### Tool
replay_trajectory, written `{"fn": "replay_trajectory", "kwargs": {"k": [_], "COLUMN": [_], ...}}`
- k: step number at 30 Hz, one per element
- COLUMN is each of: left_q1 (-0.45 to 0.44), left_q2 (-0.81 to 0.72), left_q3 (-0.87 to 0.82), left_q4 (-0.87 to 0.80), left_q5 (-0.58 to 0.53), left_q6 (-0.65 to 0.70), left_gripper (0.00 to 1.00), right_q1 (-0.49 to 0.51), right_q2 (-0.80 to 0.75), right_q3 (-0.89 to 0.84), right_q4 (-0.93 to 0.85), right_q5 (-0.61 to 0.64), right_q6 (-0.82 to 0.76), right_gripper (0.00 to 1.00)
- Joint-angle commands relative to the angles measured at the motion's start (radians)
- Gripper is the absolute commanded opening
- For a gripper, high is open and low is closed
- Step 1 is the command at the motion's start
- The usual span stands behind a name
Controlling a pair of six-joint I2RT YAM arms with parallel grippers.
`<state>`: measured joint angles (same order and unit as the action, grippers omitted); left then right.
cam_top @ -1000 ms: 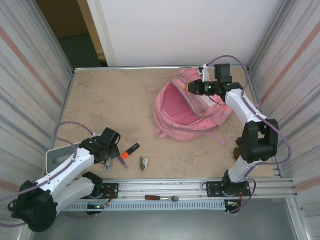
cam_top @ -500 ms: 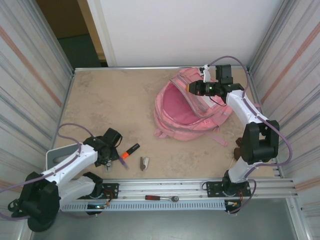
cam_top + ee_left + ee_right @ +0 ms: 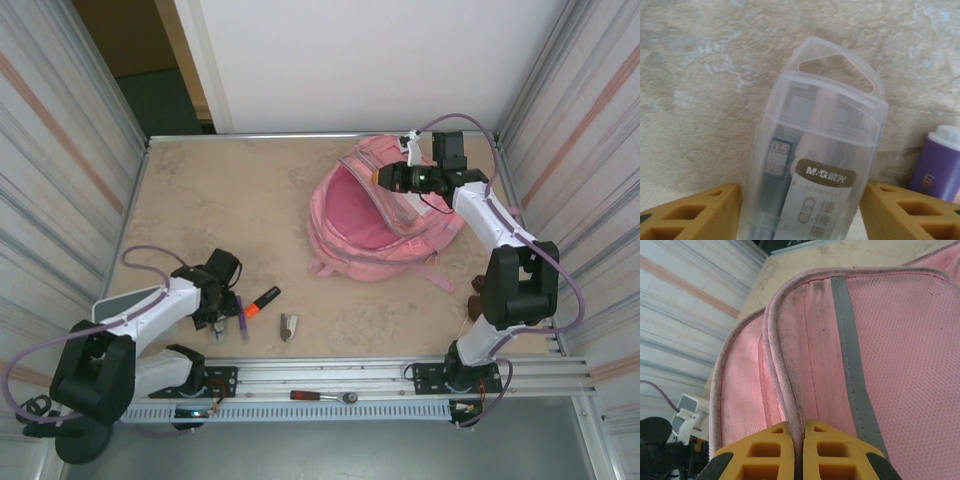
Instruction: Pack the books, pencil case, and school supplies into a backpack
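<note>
The pink backpack (image 3: 375, 215) lies open at the back right. My right gripper (image 3: 385, 176) is shut on its opening rim (image 3: 790, 370), with the piping pinched between the yellow fingers (image 3: 799, 427). At the front left my left gripper (image 3: 215, 318) is down on the table, open. A small clear lead case (image 3: 825, 125) lies between its fingers (image 3: 802, 200), which stand close against both sides. A purple pen (image 3: 940, 165) lies just right of it. The orange-and-black highlighter (image 3: 262, 300) and a grey-brown clip piece (image 3: 289, 326) lie nearby. The books and pencil case are out of view.
A red-handled metal tool (image 3: 322, 396) lies on the rail at the near edge. A grey flat tray (image 3: 118, 303) sits at the front left under the left arm. Striped curtains close in both sides.
The left gripper's fingers have narrowed around the clear case, and the left arm has shifted slightly. The right arm and the backpack have not moved.
</note>
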<state>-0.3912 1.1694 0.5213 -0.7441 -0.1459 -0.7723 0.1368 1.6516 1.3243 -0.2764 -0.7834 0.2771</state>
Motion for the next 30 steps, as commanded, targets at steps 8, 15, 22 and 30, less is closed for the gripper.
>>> {"fn": "replay_trajectory", "kwargs": {"k": [8, 15, 22, 30], "left_q1": [0.018, -0.009, -0.259, -0.325], "left_q2": [-0.073, -0.200, 0.121, 0.624], "left_q3": [0.003, 0.223, 0.525, 0.957], "left_q4": [0.043, 0.037, 0.338, 0.502], "left_q5": [-0.053, -0.024, 0.135, 0.317], "left_q6": [0.039, 0.110, 0.192, 0.155], "left_gripper": [0.44, 0.41, 0.42, 0.45], "right_q1": [-0.002, -0.012, -0.021, -0.054], "right_q2": [-0.040, -0.041, -0.016, 0.002], "right_q3": [-0.007, 0.018, 0.076, 0.159], "right_q4": [-0.017, -0.067, -0.103, -0.145], "right_q5": [-0.010, 0.025, 0.004, -0.048], "right_q6": [0.007, -0.015, -0.003, 0.014], "right_gripper": [0.00, 0.00, 0.00, 0.00]}}
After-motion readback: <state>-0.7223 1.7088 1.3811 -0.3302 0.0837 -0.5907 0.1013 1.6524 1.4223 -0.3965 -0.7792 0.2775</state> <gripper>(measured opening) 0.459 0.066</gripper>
